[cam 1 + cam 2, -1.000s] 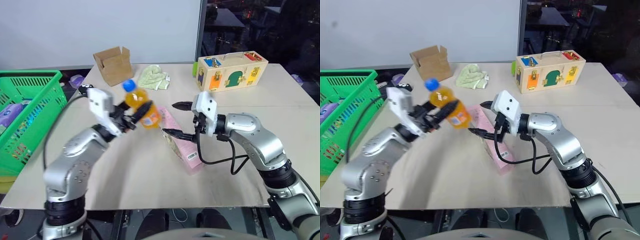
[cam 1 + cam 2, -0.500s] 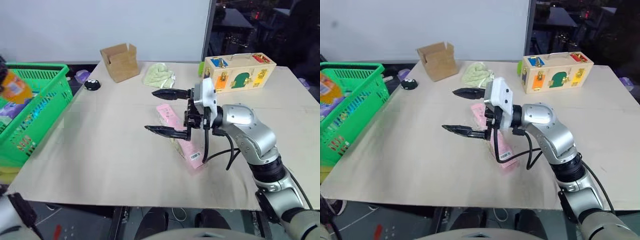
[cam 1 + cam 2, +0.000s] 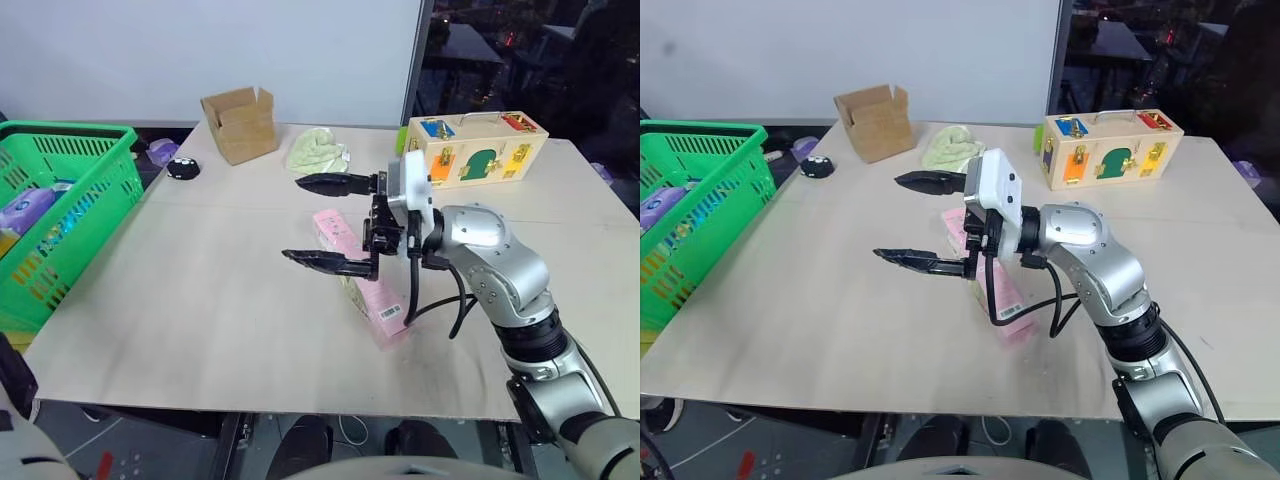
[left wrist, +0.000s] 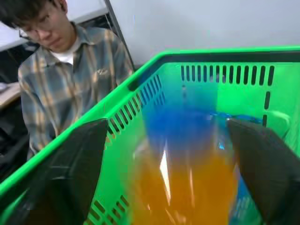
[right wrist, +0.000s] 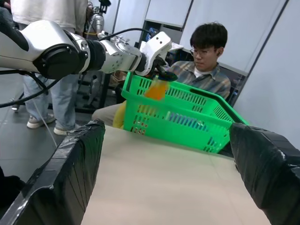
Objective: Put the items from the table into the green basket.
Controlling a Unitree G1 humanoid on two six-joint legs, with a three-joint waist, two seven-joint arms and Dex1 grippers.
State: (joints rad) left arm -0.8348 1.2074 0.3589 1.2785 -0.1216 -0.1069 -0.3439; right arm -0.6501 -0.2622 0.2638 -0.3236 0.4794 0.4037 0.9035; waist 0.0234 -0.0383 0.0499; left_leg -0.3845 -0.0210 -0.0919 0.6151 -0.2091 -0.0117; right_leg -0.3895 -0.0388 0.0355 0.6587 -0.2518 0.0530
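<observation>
Bottle (image 4: pixel 187 173), blurred, seemingly dropping into green basket (image 4: pixel 140 79)

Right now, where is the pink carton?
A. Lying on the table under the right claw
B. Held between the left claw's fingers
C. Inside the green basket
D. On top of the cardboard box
A: the pink carton lies flat on the table, with the open right claw hovering well above it, far from the green basket.
</observation>
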